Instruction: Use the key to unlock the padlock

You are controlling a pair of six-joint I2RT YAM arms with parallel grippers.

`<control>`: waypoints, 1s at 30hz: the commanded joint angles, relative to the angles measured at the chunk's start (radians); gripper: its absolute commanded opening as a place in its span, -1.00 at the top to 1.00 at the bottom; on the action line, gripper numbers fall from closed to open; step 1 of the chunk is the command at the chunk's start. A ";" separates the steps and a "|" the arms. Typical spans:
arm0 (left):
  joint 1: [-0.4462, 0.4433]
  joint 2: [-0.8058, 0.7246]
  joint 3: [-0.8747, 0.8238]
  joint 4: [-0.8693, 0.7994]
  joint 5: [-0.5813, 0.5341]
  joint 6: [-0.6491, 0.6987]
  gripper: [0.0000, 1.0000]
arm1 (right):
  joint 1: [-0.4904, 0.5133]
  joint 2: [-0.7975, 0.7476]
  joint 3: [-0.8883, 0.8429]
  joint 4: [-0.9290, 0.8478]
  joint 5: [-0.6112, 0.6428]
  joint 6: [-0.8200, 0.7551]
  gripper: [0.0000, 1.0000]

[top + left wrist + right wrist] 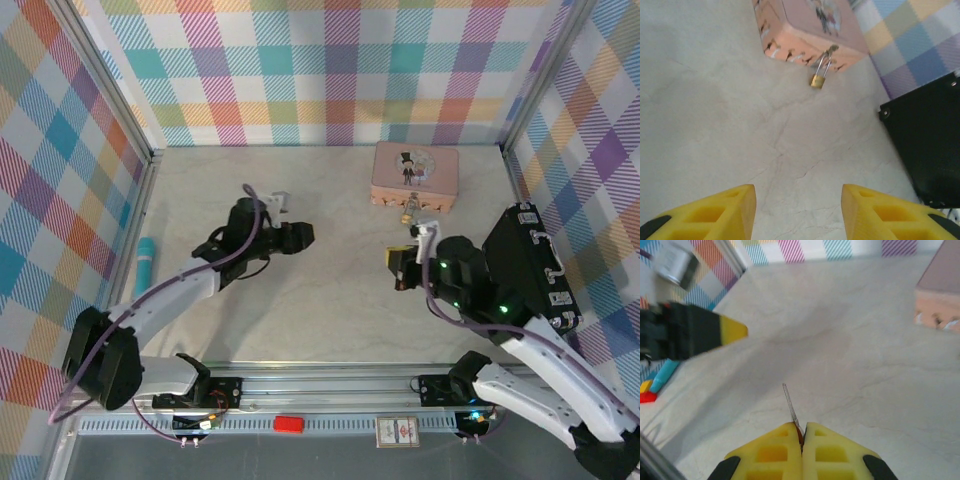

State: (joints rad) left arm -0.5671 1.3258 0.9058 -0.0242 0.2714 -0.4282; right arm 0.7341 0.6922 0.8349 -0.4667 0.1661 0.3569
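The padlock [411, 207], small and brass-gold with a thin silver shackle, hangs from the latch on the near face of a pink tin [415, 175], its body resting on the bench [330, 320]. Seen from above, the padlock and the tin sit at about 1 o'clock from the middle of the bench, the tin near the far wall.

The key [790, 407] is a thin silver-grey blade sticking out of the right claw [801, 427], whose yellow fingers are pressed together, pinching it. This claw [398, 265] hovers at 6 o'clock from the padlock, well apart from it.

The left claw [797, 192] is spread, with bare bench between its fingers; in its own view the padlock [816, 80] lies ahead at 12 o'clock.

A black case [530, 265] stands at the bench's 3 o'clock edge, and a teal cylinder [146, 262] lies at 9 o'clock.
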 commanded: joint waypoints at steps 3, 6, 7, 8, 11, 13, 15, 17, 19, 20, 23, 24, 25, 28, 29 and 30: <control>-0.102 0.205 0.136 0.003 -0.123 -0.012 0.03 | 0.002 -0.196 0.009 -0.102 0.189 -0.020 1.00; -0.143 0.331 0.205 0.075 -0.131 -0.037 0.03 | 0.002 -0.272 0.012 -0.133 0.231 -0.017 1.00; -0.156 0.368 0.231 0.089 -0.130 -0.036 0.03 | 0.002 -0.289 0.013 -0.140 0.237 -0.021 1.00; -0.172 0.408 0.265 0.108 -0.132 -0.038 0.03 | 0.002 -0.305 0.014 -0.149 0.243 -0.025 1.00; -0.216 0.512 0.351 0.153 -0.157 -0.039 0.01 | 0.001 -0.341 0.010 -0.174 0.258 -0.026 1.00; -0.242 0.572 0.391 0.186 -0.213 -0.046 -0.03 | 0.002 -0.360 0.004 -0.180 0.251 -0.021 1.00; -0.261 0.640 0.439 0.221 -0.233 -0.053 -0.06 | 0.002 -0.381 -0.006 -0.180 0.245 -0.013 1.00; -0.271 0.712 0.501 0.229 -0.233 -0.065 -0.08 | 0.002 -0.400 -0.014 -0.178 0.245 -0.007 1.00; -0.282 0.779 0.562 0.239 -0.232 -0.076 -0.09 | 0.001 -0.420 -0.019 -0.178 0.245 -0.004 1.00; -0.287 0.816 0.598 0.231 -0.237 -0.080 -0.09 | 0.001 -0.431 -0.023 -0.174 0.244 0.001 1.00; -0.295 0.912 0.710 0.184 -0.274 -0.094 -0.07 | 0.002 -0.454 -0.038 -0.170 0.230 0.018 1.00; -0.295 0.943 0.738 0.185 -0.284 -0.101 -0.07 | 0.001 -0.460 -0.047 -0.166 0.218 0.025 1.00; -0.297 0.968 0.764 0.185 -0.290 -0.109 -0.08 | 0.002 -0.463 -0.053 -0.163 0.210 0.030 1.00; -0.295 1.041 0.846 0.187 -0.312 -0.116 -0.07 | 0.002 -0.465 -0.069 -0.162 0.187 0.046 1.00; -0.295 1.064 0.873 0.191 -0.321 -0.119 -0.07 | 0.002 -0.466 -0.069 -0.166 0.184 0.048 1.00; -0.296 1.086 0.909 0.185 -0.333 -0.119 -0.08 | 0.001 -0.467 -0.070 -0.172 0.181 0.050 1.00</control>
State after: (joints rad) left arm -0.8547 2.3692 1.7374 0.1577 -0.0101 -0.5297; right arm 0.7341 0.2371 0.7731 -0.6369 0.3691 0.3840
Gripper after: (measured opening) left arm 0.538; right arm 0.064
